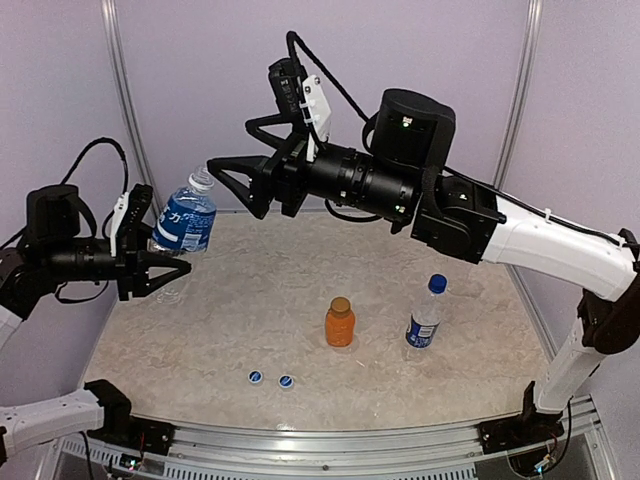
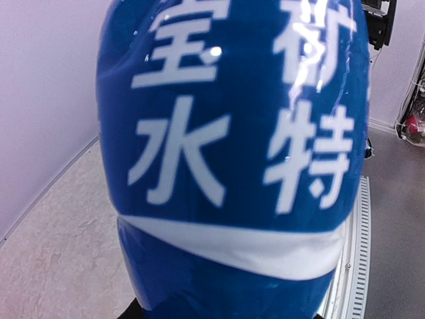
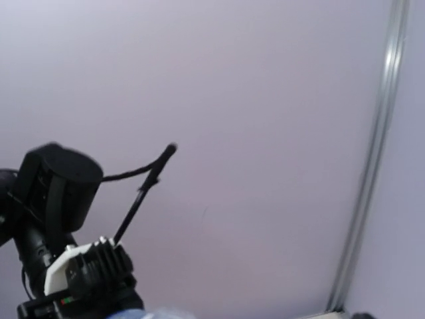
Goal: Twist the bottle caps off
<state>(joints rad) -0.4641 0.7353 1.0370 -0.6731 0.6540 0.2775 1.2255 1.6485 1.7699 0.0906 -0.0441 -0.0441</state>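
Bottle caps: two small round blue plastic caps (image 1: 256,377) loose on tabletop (image 1: 200,340), lower centre | left gripper (image 1: 172,260) clamps tilted blue-labelled clear plastic bottle (image 1: 186,220), upper left, presenting its neck | right gripper (image 1: 225,188) wide open, apparently empty, beside neck

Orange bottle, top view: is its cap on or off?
On: a golden-brown cap sits on the neck of the orange bottle, which stands upright on the table.
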